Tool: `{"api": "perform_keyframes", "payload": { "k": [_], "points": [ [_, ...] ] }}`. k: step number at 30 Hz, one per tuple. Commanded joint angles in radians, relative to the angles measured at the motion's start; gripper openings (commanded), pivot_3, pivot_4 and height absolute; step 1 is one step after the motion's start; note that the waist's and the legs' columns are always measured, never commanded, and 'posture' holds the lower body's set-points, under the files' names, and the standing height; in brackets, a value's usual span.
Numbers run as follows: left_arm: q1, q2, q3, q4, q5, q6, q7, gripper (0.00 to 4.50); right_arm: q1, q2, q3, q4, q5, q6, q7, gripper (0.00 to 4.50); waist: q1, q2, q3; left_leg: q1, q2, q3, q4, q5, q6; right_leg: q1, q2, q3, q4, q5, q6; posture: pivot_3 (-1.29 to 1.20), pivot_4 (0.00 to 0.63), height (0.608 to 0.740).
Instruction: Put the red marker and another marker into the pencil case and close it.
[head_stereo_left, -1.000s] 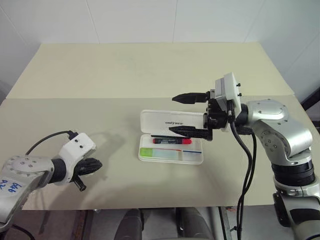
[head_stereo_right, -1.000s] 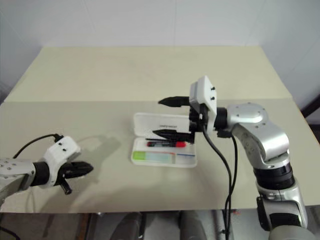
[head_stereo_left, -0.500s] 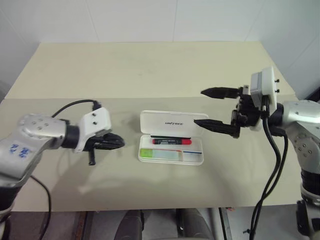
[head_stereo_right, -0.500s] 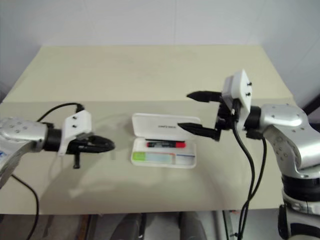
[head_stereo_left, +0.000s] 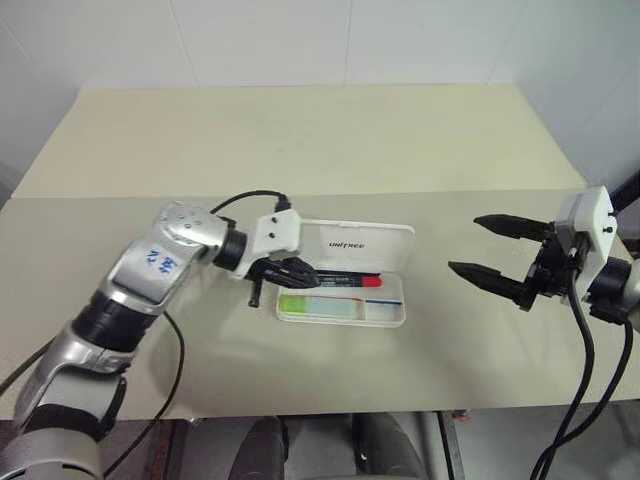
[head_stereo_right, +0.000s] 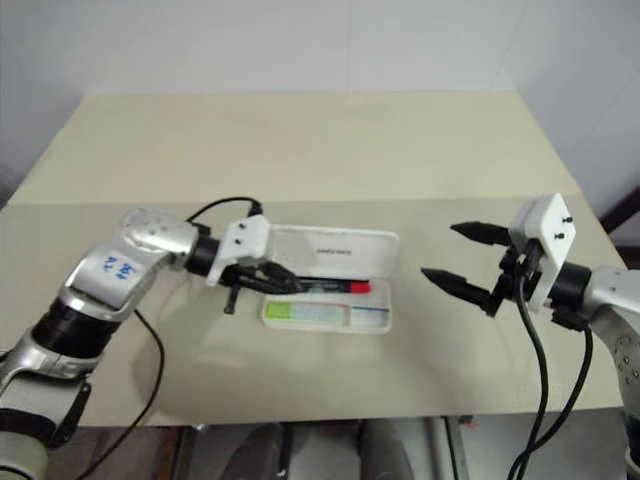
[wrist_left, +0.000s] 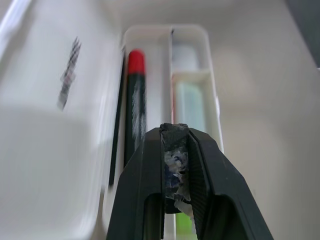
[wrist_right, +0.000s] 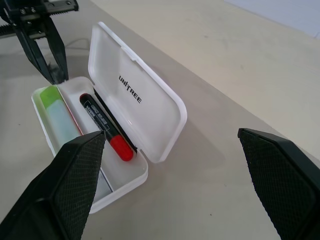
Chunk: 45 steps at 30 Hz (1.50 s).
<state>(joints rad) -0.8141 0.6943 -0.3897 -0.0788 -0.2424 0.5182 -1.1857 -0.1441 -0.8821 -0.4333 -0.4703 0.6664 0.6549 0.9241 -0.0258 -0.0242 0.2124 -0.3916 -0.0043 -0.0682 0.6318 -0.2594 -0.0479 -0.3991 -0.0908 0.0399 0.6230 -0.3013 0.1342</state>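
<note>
The white pencil case (head_stereo_left: 392, 316) lies open mid-table, its lid (head_stereo_left: 360, 244) tilted back and lettered. In the tray lie the red marker (head_stereo_left: 345, 281), along the lid side, and the light-green marker (head_stereo_left: 318, 306), along the near side. My left gripper (head_stereo_left: 300, 268) is shut with nothing held, and its tips hover over the case's left end. The left wrist view shows the red marker (wrist_left: 136, 100) and the green one (wrist_left: 189, 105) just beyond that gripper (wrist_left: 175, 132). My right gripper (head_stereo_left: 465, 244) hangs open to the right of the case, clear of it.
The case rests on a beige table (head_stereo_left: 300, 140) with a seam running across its middle. A black cable (head_stereo_left: 245, 200) loops from my left wrist beside the lid. The table's front edge (head_stereo_left: 300, 412) runs well below the case.
My left arm swung right from the table's left side up to the case's left end. The right gripper drew back to the right, away from the lid, still open.
</note>
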Motion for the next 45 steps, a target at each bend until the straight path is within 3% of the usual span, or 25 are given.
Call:
{"api": "perform_keyframes", "payload": {
  "k": [1, 18, 34, 45],
  "points": [
    [-0.06, -0.069, -0.023, 0.035, 0.033, -0.032, -0.006, 0.3, 0.029, -0.014, -0.052, -0.068, 0.026, 0.01, -0.029, 4.5, 0.002, 0.0, 0.0, 0.0, 0.0, 0.0, 0.0, 0.0, 0.0, 0.001, 0.0, 0.0, 0.0, 0.0, 0.0, 0.0, 0.15, 0.74],
    [-0.085, -0.312, -0.11, 0.116, 0.159, -0.027, 0.07, 0.3, 0.052, -0.02, -0.046, -0.163, 0.099, 0.06, -0.107, 4.5, 0.021, 0.0, 0.0, 0.001, 0.0, 0.0, 0.001, 0.0, 0.0, 0.001, 0.001, 0.002, 0.0, 0.001, 0.001, 0.0, 0.15, 0.74],
    [-0.124, -0.447, -0.117, 0.223, 0.2, -0.064, 0.079, 0.3, 0.054, 0.001, -0.013, -0.175, 0.107, 0.046, -0.14, 4.5, 0.026, 0.0, 0.0, 0.0, -0.001, 0.0, 0.002, 0.0, 0.0, 0.002, 0.001, 0.002, -0.001, 0.001, 0.002, 0.0, 0.15, 0.74],
    [-0.112, -0.473, -0.149, 0.241, 0.214, -0.085, 0.051, 0.3, 0.084, 0.02, -0.021, -0.194, 0.108, 0.038, -0.165, 4.5, 0.026, 0.0, 0.0, 0.001, -0.001, 0.0, 0.002, 0.0, 0.0, 0.002, 0.001, 0.002, -0.001, 0.001, 0.002, 0.0, 0.15, 0.74]
  ]
}}
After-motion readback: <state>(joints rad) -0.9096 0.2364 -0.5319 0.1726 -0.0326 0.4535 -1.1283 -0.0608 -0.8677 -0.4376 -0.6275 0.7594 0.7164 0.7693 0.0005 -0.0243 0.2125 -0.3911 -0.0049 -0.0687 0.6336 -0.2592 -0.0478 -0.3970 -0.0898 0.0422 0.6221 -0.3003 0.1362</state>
